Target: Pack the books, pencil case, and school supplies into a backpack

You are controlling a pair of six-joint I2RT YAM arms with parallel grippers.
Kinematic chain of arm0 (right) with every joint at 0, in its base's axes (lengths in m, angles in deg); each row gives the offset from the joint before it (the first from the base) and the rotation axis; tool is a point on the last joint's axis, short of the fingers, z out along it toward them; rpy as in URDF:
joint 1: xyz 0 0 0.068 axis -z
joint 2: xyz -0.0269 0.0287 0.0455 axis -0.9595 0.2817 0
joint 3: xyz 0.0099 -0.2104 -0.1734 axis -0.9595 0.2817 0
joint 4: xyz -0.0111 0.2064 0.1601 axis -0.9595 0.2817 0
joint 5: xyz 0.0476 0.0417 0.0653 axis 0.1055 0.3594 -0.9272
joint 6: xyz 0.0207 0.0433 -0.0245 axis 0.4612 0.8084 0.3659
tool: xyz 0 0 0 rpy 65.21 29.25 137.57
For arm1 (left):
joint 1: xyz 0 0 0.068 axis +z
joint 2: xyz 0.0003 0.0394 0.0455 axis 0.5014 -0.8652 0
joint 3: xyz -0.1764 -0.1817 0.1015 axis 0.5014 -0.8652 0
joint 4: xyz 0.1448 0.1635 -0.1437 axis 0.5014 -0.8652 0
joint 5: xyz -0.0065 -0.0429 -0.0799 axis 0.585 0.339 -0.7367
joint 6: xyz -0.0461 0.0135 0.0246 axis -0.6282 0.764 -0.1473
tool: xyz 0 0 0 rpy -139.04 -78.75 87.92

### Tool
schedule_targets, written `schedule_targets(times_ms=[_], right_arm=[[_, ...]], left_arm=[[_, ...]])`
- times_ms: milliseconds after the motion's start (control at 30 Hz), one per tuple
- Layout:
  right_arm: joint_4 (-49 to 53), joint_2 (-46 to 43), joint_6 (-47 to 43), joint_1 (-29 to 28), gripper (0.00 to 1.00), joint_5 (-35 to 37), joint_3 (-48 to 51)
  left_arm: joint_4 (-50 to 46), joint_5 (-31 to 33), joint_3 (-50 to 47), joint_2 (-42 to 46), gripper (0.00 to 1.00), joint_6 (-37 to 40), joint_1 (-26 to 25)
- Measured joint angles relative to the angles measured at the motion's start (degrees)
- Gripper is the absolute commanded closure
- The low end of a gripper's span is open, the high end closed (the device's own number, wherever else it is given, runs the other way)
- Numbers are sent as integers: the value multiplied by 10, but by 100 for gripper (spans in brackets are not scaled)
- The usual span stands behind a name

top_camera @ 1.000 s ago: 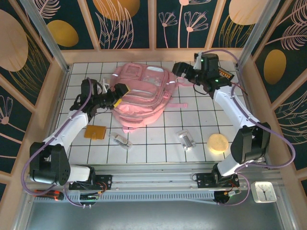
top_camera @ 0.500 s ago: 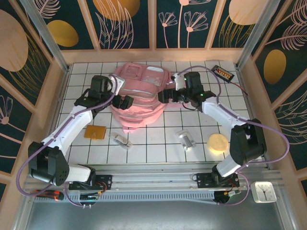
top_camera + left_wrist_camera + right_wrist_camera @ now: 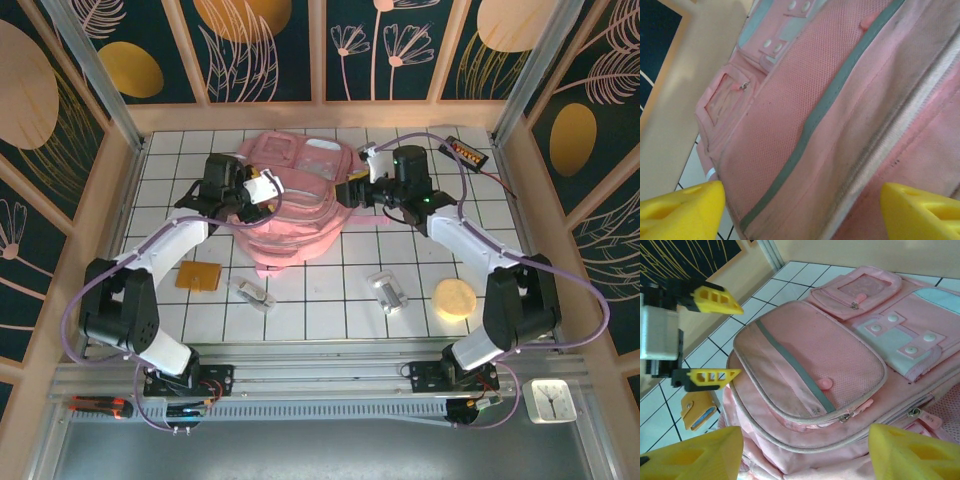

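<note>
1. Now both arms are at the backpack (image 3: 295, 235). L gripper (image 3: 264, 190) sits at its left flank and R gripper (image 3: 352, 190) at its right. A sec ago R was just beside the bag's back-right corner.
2. L gripper is released: fingers spread, nothing clamped. L wrist view has pink fabric close ahead, and R wrist view shows the bag through the gap.
3. R gripper is also released, fingers wide, hovering over the front pocket (image 3: 810, 360). No grip seen.
4. Backpack lies flat at mid-back of the table (image 3: 330, 310) and looks much the same as a sec ago. Front-pocket zip looks shut; main zip can't tell.
5. Supplies are in the same spots on the near tiles: orange pad (image 3: 198, 276), silver clip (image 3: 252, 293), 2nd silver clip (image 3: 388, 290).
6. Meaning, as a judgement: arms are setting up to hold or open the bag, and loose items aren't packed yet.
</note>
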Motion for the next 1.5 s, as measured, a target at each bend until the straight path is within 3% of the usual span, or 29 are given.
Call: schedule_targets(times_ms=[167, 267, 500, 567, 667, 700, 767, 867, 1033, 1200, 1500], right_arm=[[-2, -23, 8, 0, 37, -25, 3], [-2, -43, 7, 0, 37, -39, 11], [-1, -50, -5, 10, 37, -59, 14], [-1, -47, -5, 11, 39, -59, 14], [-1, -39, -5, 11, 37, -64, 14], [-1, -36, -9, 11, 34, -66, 14], [-2, -33, -30, 11, 23, -71, 15], [-4, -33, -85, 11, 19, -74, 26], [3, -16, -201, 20, 22, -81, 31], [14, 62, -264, 46, 24, -99, -1], [51, 158, -363, 34, 22, -152, -61]], left_arm=[[-1, 10, 18, -23, 31, 13, -2], [-1, 17, 24, -27, 49, 27, -6], [-9, 41, 24, -48, 50, 40, -23], [-10, 40, 24, -52, 61, 40, -24], [-22, 32, 33, -65, 94, 41, -25], [-26, 30, 39, -73, 100, 40, -27], [-29, 27, 48, -89, 100, 42, -28], [-30, 22, 51, -93, 100, 42, -28], [-33, -1, 46, -73, 100, 12, -27], [-44, -30, 10, -9, 100, -28, -27], [-55, -48, -64, 73, 100, -47, -27]])
